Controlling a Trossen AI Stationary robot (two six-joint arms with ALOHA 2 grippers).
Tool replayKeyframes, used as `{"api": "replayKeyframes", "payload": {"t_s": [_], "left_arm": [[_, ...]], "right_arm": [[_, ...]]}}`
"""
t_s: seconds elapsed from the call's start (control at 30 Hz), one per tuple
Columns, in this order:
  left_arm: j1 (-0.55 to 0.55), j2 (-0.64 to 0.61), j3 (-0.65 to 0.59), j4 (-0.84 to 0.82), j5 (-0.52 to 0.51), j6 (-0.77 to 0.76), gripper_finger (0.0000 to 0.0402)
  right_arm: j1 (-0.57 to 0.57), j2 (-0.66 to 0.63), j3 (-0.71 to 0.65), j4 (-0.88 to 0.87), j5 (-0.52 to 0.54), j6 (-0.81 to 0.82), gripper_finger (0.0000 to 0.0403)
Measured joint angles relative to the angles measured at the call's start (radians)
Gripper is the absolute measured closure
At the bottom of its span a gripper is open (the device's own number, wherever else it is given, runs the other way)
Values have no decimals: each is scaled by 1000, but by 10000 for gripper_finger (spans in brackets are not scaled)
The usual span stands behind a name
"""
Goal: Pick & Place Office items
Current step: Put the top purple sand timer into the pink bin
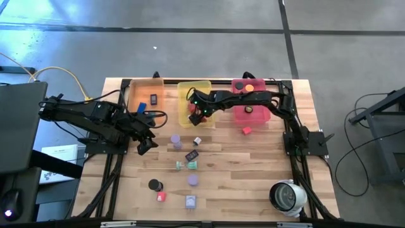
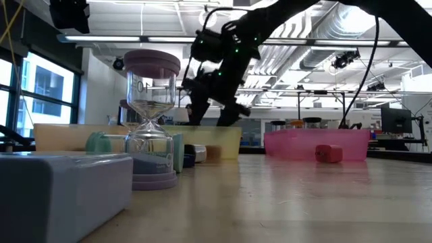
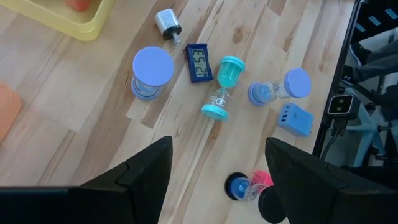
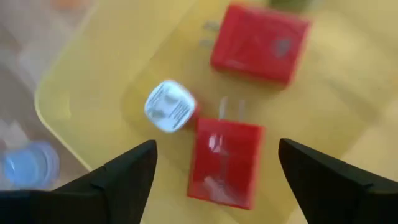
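Right gripper (image 4: 214, 165) hangs fingers apart, empty, over red chargers (image 4: 224, 160) in the yellow tray (image 4: 81, 93).

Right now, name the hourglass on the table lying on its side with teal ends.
The teal hourglass, lying beside the dark rectangular clock; the purple-capped one stands upright.

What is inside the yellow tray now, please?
The right wrist view shows three red plug cubes, one with its white face up, lying inside the yellow tray, below the open right gripper. From above, the arm covers part of the tray.
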Motion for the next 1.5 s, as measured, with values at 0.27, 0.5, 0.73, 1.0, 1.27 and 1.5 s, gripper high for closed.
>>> {"api": "replayKeyframes", "payload": {"t_s": [0.27,0.5,0.73,1.0,1.27,1.5], "left_arm": [[0,0,0,0,1,6,151],[0,0,0,0,1,90,151],[5,0,0,-27,-5,125,151],[80,33,0,-52,29,258,148],[83,141,0,-39,34,363,77],[89,229,0,38,62,362,50]], "right_arm": [[12,-133,2,15,101,-14,77],[53,-215,2,1,9,-28,78],[66,-212,0,-21,-49,116,78],[132,-212,0,-56,-95,209,78],[164,-256,1,-133,8,269,78],[222,-407,1,-295,291,294,78]]}}
